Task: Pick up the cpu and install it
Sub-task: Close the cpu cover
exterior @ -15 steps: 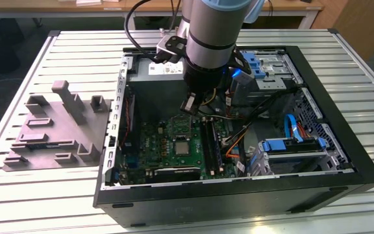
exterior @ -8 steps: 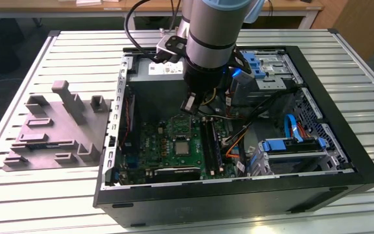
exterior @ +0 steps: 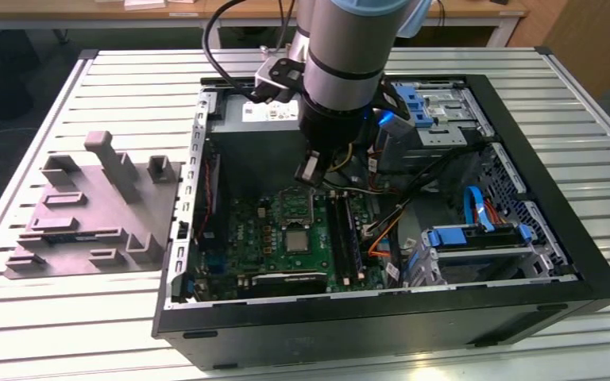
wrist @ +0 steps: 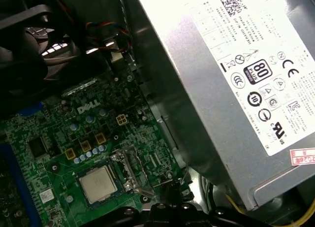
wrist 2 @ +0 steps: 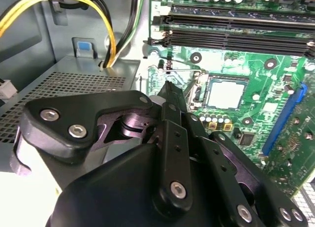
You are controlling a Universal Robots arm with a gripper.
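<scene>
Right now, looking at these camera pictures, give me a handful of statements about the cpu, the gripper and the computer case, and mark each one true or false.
1. The cpu lies in the motherboard socket inside the open computer case. True.
2. The gripper carries the cpu above the grey tray. False: it hangs inside the case over the motherboard, and the cpu sits in the socket.
3. The grey tray stands outside the case, on the exterior view's left. True.
4. The cpu's top is bright green. False: it is dull silver; the board around it is green.
5. Yellow cables run near the power supply. True.
</scene>
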